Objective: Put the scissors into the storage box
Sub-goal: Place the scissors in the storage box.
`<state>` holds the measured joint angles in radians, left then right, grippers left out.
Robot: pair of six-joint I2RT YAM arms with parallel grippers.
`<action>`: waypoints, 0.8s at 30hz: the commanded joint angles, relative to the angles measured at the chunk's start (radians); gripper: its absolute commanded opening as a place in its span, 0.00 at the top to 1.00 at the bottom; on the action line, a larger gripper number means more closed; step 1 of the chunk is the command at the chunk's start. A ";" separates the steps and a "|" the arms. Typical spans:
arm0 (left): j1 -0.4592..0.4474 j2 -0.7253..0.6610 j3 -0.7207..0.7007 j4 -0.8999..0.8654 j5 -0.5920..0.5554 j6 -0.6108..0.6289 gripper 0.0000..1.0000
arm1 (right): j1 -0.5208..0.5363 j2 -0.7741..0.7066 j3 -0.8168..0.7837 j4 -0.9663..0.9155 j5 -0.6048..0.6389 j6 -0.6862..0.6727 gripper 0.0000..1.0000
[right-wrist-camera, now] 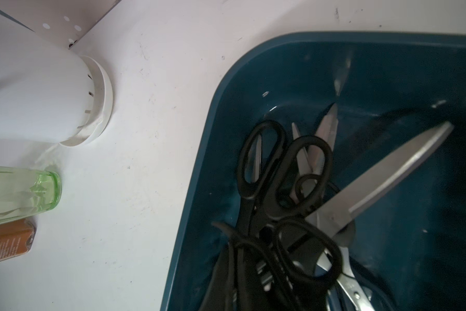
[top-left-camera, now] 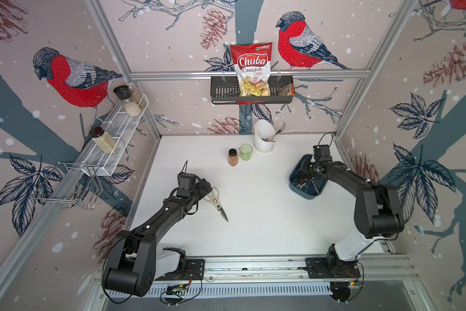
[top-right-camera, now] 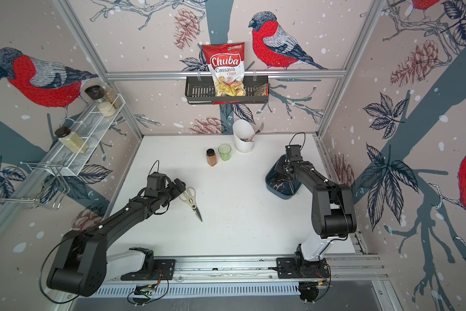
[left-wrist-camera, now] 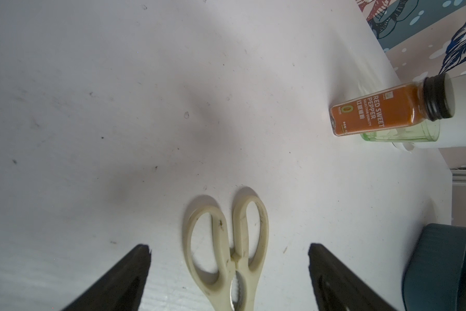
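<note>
On the tabletop [top-left-camera: 253, 215], the shears [left-wrist-camera: 226, 253] lie flat under your left end effector [left-wrist-camera: 228, 246], its jaws spread astride the handles: this is the pickup step. Next, descend, close on them, and carry them to the box [right-wrist-camera: 207, 150], which already holds black scissors [right-wrist-camera: 269, 185]. The right end effector [top-left-camera: 306, 173] is pressed together over it, holding black-handled scissors.

We see cream-handled shears [top-left-camera: 217, 202] with steel-grey blades on the white desk [top-left-camera: 253, 231]. At three o'clock the storage box [right-wrist-camera: 204, 161] is dark teal; the scissors [right-wrist-camera: 268, 192] in it are black-handled, silver-bladed. Toward twelve: an orange spice jar [top-left-camera: 233, 159] with black cap, a pale green glass [top-left-camera: 245, 152], a white holder [top-left-camera: 262, 137]. The wallpaper [top-left-camera: 172, 51] is beige with red-breasted birds.
</note>
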<state>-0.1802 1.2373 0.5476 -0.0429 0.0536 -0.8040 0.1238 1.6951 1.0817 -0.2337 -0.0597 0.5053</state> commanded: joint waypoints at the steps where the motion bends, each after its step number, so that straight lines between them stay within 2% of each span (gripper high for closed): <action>1: 0.001 -0.008 -0.005 -0.008 0.002 0.015 0.05 | 0.000 0.029 0.022 0.024 -0.012 0.024 0.98; 7: 0.001 -0.028 -0.028 -0.008 -0.005 0.015 0.05 | 0.000 0.048 0.035 0.027 -0.010 0.035 0.90; 12: 0.001 -0.036 -0.043 -0.012 -0.006 0.018 0.05 | 0.011 0.005 0.043 -0.010 0.044 0.017 0.60; 14: 0.002 -0.036 -0.046 -0.014 -0.004 0.017 0.05 | 0.020 -0.025 0.044 -0.022 0.071 0.008 0.53; 20: 0.000 -0.022 -0.068 0.004 0.026 0.008 0.05 | 0.094 -0.100 0.073 -0.064 0.161 -0.023 0.45; 24: 0.000 -0.004 -0.082 0.039 0.064 -0.007 0.05 | 0.174 -0.124 0.086 -0.070 0.187 -0.038 0.43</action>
<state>-0.1806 1.2240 0.4706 -0.0414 0.0818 -0.8047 0.2634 1.5856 1.1576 -0.2787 0.0772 0.4938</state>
